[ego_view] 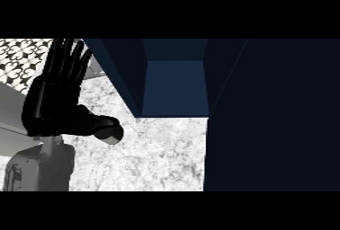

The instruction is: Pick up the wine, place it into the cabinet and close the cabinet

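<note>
My left hand (54, 102) shows at the left edge, fingers straight and pointing up, open and holding nothing. A dark blue cabinet (174, 85) stands at the top middle with its inside showing and nothing visible in it. A wide dark blue panel (272, 117), which looks like the cabinet's door, fills the whole right side of the view. No wine bottle shows anywhere. My right hand does not show either; the dark panel may hide both.
The white marble counter (153, 152) runs below the cabinet between my left forearm (40, 168) and the dark panel. A patterned tile wall (19, 58) sits at the top left, behind the hand.
</note>
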